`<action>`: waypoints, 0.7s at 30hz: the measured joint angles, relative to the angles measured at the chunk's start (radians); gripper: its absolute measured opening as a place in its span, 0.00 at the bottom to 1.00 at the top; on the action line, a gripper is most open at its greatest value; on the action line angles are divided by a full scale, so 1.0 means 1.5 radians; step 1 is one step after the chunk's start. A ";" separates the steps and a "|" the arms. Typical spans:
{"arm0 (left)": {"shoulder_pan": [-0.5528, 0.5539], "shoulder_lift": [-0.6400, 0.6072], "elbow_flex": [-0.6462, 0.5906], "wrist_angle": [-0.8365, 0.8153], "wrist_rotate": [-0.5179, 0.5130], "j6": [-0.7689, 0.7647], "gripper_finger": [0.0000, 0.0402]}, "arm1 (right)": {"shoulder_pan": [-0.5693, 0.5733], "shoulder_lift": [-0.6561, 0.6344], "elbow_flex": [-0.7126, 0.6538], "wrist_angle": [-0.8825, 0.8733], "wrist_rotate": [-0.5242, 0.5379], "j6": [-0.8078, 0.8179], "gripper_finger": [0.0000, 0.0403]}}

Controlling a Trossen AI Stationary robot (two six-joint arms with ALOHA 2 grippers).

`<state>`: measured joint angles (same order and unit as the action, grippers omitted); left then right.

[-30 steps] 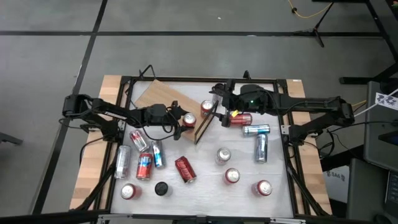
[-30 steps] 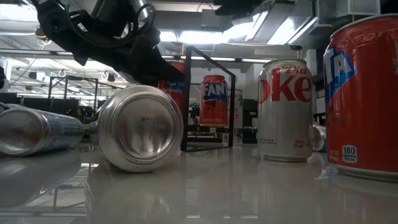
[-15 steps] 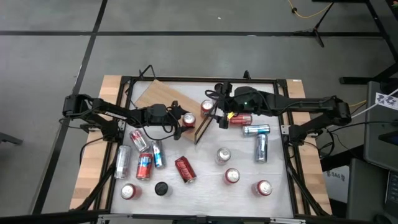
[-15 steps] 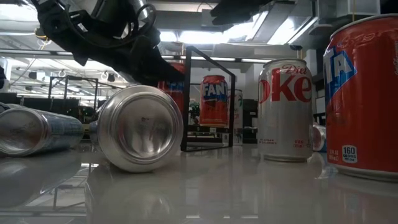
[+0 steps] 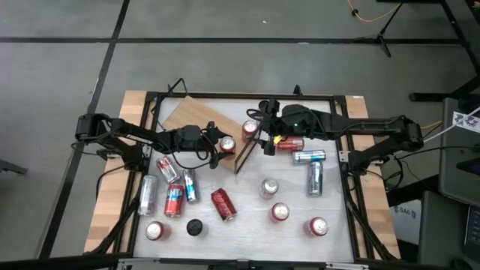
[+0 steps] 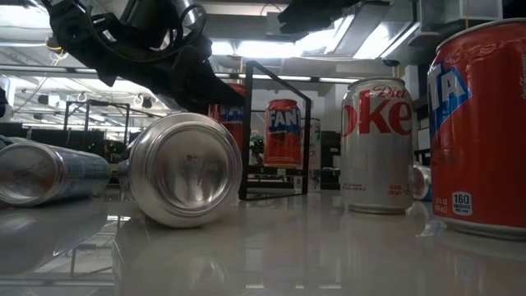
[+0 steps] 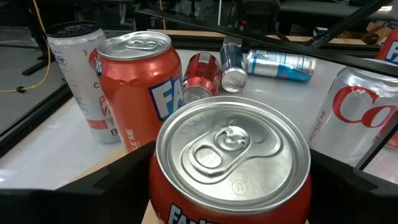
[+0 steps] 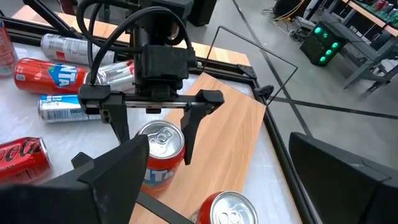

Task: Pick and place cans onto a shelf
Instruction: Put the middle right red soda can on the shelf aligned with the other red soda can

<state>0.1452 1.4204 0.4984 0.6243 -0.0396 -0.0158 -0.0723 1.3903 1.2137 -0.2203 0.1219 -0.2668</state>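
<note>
Left tool spread wide around an upright red Fanta can on the shelf, fingers flanking without gripping. Second red can upright just beyond, at the shelf's black frame. Right tool agape, holding nothing, just past that frame. Remaining cans scattered over the desk.

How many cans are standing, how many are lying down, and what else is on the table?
Standing cans: 8 (one silver can is hidden from above, shows only in the left wrist view)
Lying cans: 8
Wooden shelf: 1
Total: 17
</note>
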 joint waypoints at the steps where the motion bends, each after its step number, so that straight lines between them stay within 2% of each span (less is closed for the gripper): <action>1: 0.000 0.000 0.000 0.000 0.000 0.000 0.82 | 0.000 0.000 0.000 0.000 0.000 0.000 0.93; 15: 0.000 0.000 0.000 -0.003 0.000 0.000 0.83 | 0.000 0.000 0.000 0.000 0.000 0.000 0.93; 21: 0.000 0.000 0.000 -0.003 0.000 0.000 0.92 | 0.000 0.000 0.000 0.000 0.000 0.000 0.93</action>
<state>0.1455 1.4204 0.4984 0.6201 -0.0401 -0.0154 -0.0723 1.3899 1.2140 -0.2203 0.1223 -0.2668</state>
